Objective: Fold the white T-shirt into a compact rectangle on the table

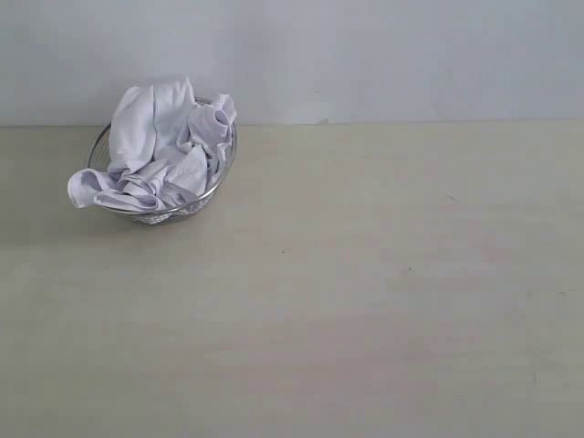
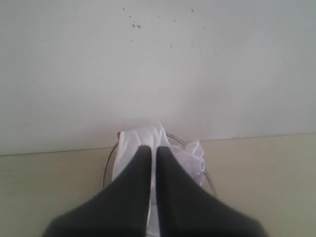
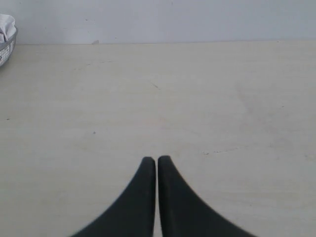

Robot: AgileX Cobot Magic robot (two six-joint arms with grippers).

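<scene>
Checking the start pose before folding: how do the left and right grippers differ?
The left gripper aims at the wire basket holding the white T-shirt; the right gripper aims across the table, that basket only at its view's edge. The left gripper's view is mostly wall, the right gripper's mostly table, so the right seems tilted lower. Both are shut and empty.

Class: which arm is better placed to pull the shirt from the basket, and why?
Left. The left claw faces the white T-shirt in the basket; the right claw faces the table instead.
</scene>
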